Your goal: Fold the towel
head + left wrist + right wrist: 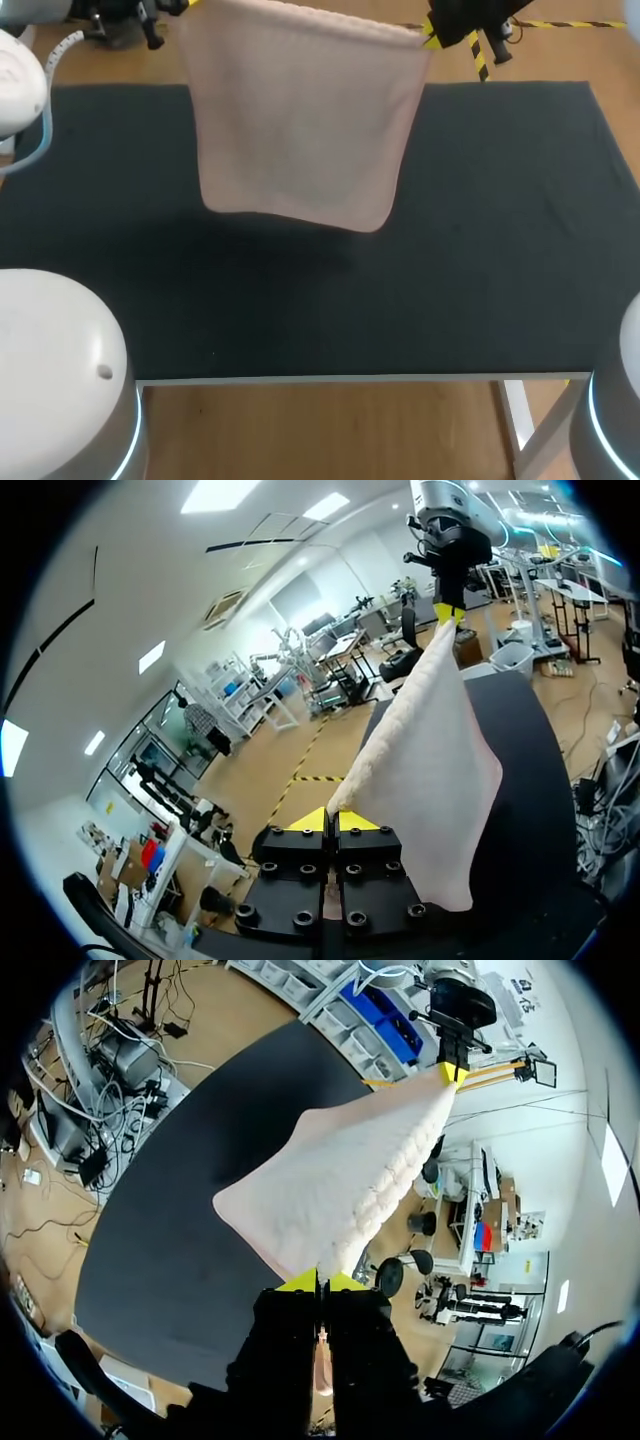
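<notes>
Best to keep the top hem taut and level while lowering, I judge — free edge touching down first. The left gripper [337,815] pinches one top corner; the pale pink towel [300,120] hangs flat, lightly textured, above the black table [500,250]; the right gripper [322,1282] pinches the other.

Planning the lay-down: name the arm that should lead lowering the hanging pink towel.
Right, narrowly. The left gripper and right gripper are each shut on a top corner of the pale pink cloth towel hanging over the black table mat; its bottom edge dips lower on the right's side.
</notes>
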You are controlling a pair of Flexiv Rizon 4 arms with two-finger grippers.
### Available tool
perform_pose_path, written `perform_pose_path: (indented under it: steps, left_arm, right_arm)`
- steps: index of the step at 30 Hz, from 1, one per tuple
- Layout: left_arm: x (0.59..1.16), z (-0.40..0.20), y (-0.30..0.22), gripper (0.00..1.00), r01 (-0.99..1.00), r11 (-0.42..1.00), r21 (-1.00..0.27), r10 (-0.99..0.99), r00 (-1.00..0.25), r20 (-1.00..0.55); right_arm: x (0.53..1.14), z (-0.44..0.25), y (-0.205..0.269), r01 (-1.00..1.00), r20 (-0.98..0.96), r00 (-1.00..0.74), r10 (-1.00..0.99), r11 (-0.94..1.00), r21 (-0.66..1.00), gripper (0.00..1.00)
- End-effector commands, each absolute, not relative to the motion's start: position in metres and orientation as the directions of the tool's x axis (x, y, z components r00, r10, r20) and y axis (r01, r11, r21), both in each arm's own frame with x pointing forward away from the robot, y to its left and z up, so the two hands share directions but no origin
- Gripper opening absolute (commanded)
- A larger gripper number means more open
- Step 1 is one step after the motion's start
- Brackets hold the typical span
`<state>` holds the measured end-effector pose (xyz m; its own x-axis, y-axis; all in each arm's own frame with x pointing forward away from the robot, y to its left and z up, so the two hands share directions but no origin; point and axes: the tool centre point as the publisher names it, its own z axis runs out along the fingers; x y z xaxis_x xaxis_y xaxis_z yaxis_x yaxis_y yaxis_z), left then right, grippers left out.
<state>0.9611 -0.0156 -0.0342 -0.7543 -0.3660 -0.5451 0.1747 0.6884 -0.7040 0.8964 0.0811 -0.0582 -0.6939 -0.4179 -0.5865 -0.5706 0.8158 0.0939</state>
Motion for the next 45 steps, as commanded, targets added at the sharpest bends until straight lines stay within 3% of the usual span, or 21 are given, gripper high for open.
perform_pose_path:
  steps: [1,45]
  left_arm:
    - [0.948,-0.03,0.0,0.0,0.194,0.682,-0.705,-0.355,-0.755,-0.551]
    - [0.857,-0.049,-0.005,0.0,0.277,0.675,-0.684,-0.263,-0.776,-0.573]
  right_arm:
    - [0.881,-0.057,0.067,-0.568,-0.597,-0.688,-0.413,0.819,0.087,0.0]
    - [0.778,-0.078,0.076,-0.609,-0.572,-0.676,-0.465,0.789,0.078,0.0]
